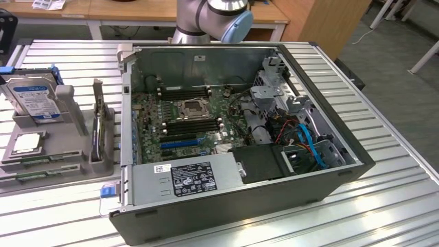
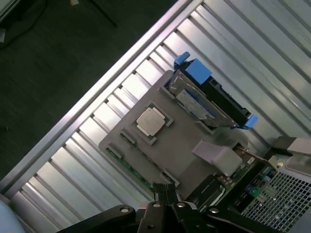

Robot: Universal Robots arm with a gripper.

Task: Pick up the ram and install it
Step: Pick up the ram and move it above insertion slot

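Two green ram sticks point(image 1: 42, 158) lie flat in the near end of a grey holder point(image 1: 69, 167) on the exterior view's left, beside the open computer case point(image 1: 233, 134). In the wrist view one ram stick point(image 2: 133, 170) shows as a thin green strip along the holder's edge. My gripper point(image 2: 165, 194) hangs high above that end of the holder, its black fingers shut together with nothing between them. The black memory slots point(image 1: 184, 93) on the motherboard sit on both sides of the CPU socket point(image 1: 190, 108). Part of the arm point(image 1: 213, 15) rises behind the case.
The holder also carries a square silver CPU point(image 1: 26, 143) point(image 2: 150, 121), an upright hard drive point(image 1: 33, 98) in a blue caddy point(image 2: 209, 82), and an upright card point(image 1: 103, 128). A power supply point(image 1: 185, 177) and cables point(image 1: 302, 139) crowd the case. The slatted table's edge point(image 2: 97, 102) runs close to the holder.
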